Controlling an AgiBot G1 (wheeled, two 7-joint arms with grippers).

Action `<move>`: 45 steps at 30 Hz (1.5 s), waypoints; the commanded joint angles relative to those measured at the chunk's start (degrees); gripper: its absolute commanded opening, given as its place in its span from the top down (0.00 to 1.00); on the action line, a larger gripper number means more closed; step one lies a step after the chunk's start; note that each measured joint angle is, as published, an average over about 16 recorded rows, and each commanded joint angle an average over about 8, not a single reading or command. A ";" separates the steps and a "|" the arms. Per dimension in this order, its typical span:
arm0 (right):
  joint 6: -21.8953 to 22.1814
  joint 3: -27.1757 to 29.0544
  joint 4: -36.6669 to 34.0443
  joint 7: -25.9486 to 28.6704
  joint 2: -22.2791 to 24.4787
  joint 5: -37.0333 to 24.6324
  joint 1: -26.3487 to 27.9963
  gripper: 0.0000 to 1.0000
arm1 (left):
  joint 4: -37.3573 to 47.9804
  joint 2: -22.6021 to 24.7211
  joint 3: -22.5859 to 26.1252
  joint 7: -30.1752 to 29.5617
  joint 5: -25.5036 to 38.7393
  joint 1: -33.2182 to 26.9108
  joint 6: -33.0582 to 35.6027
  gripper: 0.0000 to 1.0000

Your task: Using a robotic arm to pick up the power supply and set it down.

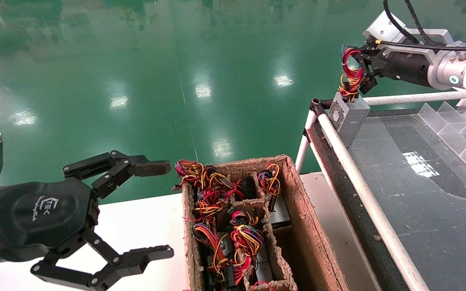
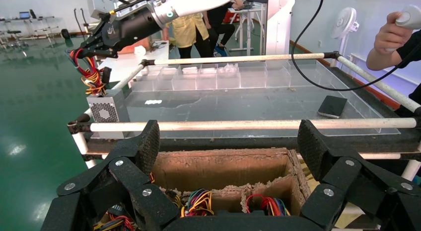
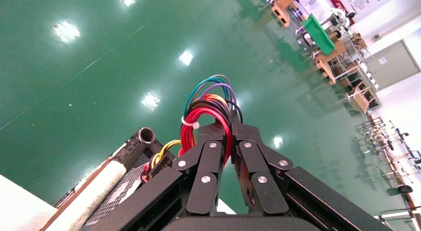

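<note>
**Right arm holds the power supply by its wires at the conveyor's corner**

The right gripper [image 1: 361,74] reaches in from the right side of the head view, its silver-white forearm nearly level and its black wrist pointing toward the robot's left. Its fingers [image 3: 211,161] are pressed together on the wire bundle [image 1: 351,79], with the red, teal and black loop standing up between the fingertips in the right wrist view.

The power supply [image 1: 349,116] hangs tilted below that bundle, a small grey metal box with a perforated vent face turned toward the green floor [image 1: 136,81]. It sits at the far left corner of the conveyor table [image 1: 439,202], just inside the white rail [image 1: 362,190] that runs along the table's left edge. Whether its base touches the dark surface or hangs just clear of it cannot be told.

The left gripper [image 1: 158,210] is held low at the left of the head view, above the far edge of the white table [image 1: 136,226], palm logo facing up. Its two fingers are spread wide and hold nothing.

Beside it, on the white table, stands the brown pulp carton [image 1: 310,226], its compartments packed with more grey units and coloured wire bundles. At the far right edge of the conveyor table are clear plastic dividers [image 1: 459,129].
</note>
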 commanded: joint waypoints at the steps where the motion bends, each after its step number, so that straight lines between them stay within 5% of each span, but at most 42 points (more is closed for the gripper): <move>1: 0.04 0.03 -0.02 0.14 0.00 0.04 -0.06 0.00 | 0.00 0.00 0.00 0.00 0.00 0.00 0.00 0.00; 28: -0.58 0.73 1.54 0.55 0.87 1.08 1.11 0.00 | 0.00 -0.01 0.01 0.01 -0.01 0.00 -0.01 0.00; 45: -11.61 5.11 19.09 9.52 8.41 10.44 -10.72 0.00 | 0.03 -0.01 0.01 0.02 -0.03 0.00 -0.02 0.00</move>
